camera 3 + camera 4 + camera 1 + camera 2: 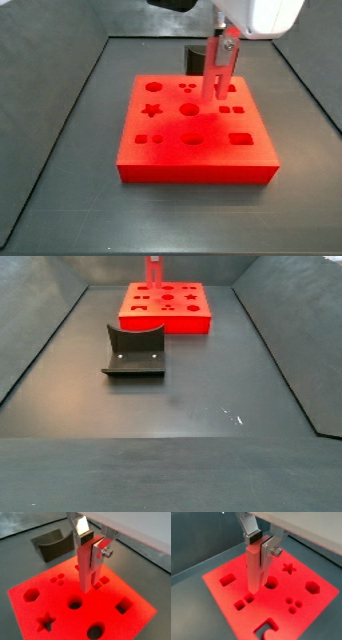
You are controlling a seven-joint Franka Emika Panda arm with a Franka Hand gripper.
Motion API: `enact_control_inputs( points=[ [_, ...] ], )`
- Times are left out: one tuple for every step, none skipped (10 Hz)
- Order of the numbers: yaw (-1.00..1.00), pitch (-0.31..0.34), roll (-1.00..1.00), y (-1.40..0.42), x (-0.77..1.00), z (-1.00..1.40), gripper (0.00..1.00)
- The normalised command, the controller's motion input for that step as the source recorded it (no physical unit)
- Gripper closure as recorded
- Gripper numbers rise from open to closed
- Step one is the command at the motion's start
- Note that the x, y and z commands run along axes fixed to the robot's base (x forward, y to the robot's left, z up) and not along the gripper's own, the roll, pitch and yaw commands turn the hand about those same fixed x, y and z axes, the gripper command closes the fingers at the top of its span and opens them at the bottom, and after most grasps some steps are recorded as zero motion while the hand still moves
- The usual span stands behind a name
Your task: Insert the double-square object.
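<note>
My gripper [89,543] is shut on the double-square object [87,572], a long slim red peg that hangs upright from the fingers. Its lower end sits over the red block [80,602], close to a pair of small square holes [100,582]. In the other wrist view the peg [254,569] hangs above the block [304,602], its tip near two small square holes [244,601]. In a side view the gripper [227,45] holds the peg [218,78] over the block's [194,135] far right part. In the other side view the peg [152,270] stands at the block's [167,306] far edge.
The block has a star hole [45,622], a hexagon hole [30,594], round holes [75,604] and a square hole [123,605]. A dark grey curved holder [135,351] stands on the floor in front of the block; it also shows in a wrist view [53,544]. Tray walls surround the floor.
</note>
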Motion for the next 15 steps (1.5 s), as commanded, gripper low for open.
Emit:
enact_control_inputs(
  points=[
    [-0.34,0.206,-0.16,0.0,0.63,-0.08,1.0],
    [-0.32,0.386,-0.12,0.0,0.46,-0.14,1.0],
    [-0.26,0.426,-0.07,0.03,0.49,-0.14,1.0],
    [-0.22,0.45,-0.05,0.03,0.51,-0.13,1.0],
    [-0.2,0.477,-0.02,0.05,0.49,-0.06,1.0],
    [-0.14,0.487,-0.01,0.04,0.52,0.0,1.0],
    [-0.13,0.251,0.0,0.0,0.75,0.1,1.0],
    [-0.13,0.084,0.0,-0.08,0.9,0.04,1.0],
    [-0.18,0.044,0.0,-0.08,0.89,0.02,1.0],
    [-0.22,0.043,0.0,-0.06,0.84,0.0,1.0],
    [-0.14,0.051,0.0,0.0,0.49,0.0,1.0],
    [-0.08,0.027,0.0,0.0,0.42,0.0,1.0],
    [-0.09,0.0,0.0,0.0,0.45,-0.05,1.0],
    [-0.04,0.0,0.0,0.02,0.23,-0.12,1.0],
    [0.0,0.029,0.0,0.01,0.0,-0.11,1.0]
  ],
)
